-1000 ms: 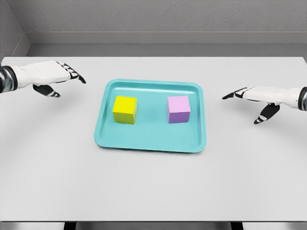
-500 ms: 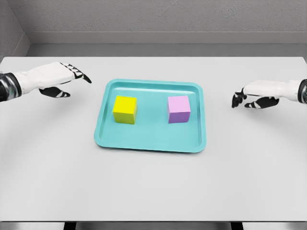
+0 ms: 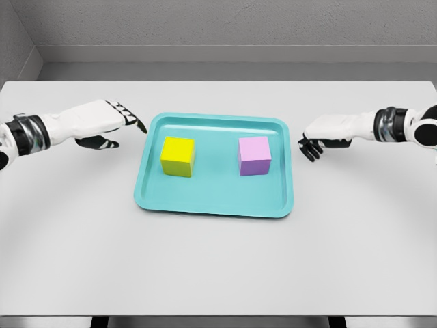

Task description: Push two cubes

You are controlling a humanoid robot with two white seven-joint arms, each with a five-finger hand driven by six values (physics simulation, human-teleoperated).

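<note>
On the far left of the pale grey tabletop (image 3: 218, 266), the white left hand (image 3: 102, 119) reached in from the picture's edge, its black-tipped fingers (image 3: 134, 121) stretched out flat and slightly apart, holding nothing, their tips just beside the left rim of the shallow turquoise rectangular tray (image 3: 212, 201) without clearly touching it. Its thumb hung lower, pointing toward the tray. Inside the tray, the solid yellow cube (image 3: 178, 156) sat flat on the left half of the floor, near the left wall but apart from it. Well apart from that block, on the right half and level with it, stood the solid lilac-pink cube (image 3: 255, 156), also flat and square to the tray. Just beyond the tray's right rim, the white right hand (image 3: 324, 132) came in from the right side, its fingers (image 3: 308, 147) loosely bent downward with nothing between them, close to the rim yet separate from the pink block.
</note>
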